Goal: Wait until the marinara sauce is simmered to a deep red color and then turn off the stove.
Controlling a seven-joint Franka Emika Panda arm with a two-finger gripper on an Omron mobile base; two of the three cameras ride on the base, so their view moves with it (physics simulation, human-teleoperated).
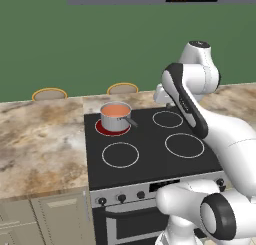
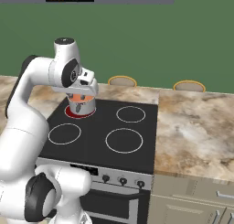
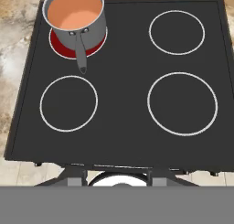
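Marinara sauce [image 3: 74, 10] – pale orange, on stove's [image 3: 123, 109] glowing back-left burner [image 3: 61, 47].

Flat even rendered light, no cast shadows or glare, slightly soft, low-resolution edges

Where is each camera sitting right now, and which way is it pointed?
Left base view: behind the arm on its left, looking forward and down at the stove; arm rises lower right.
Right base view: behind on its right, same stove; arm rises lower left, partly covering the saucepan.
Hand view: looks straight down on the cooktop.
Shared: all show the saucepan of orange-red marinara sauce on a glowing red burner.
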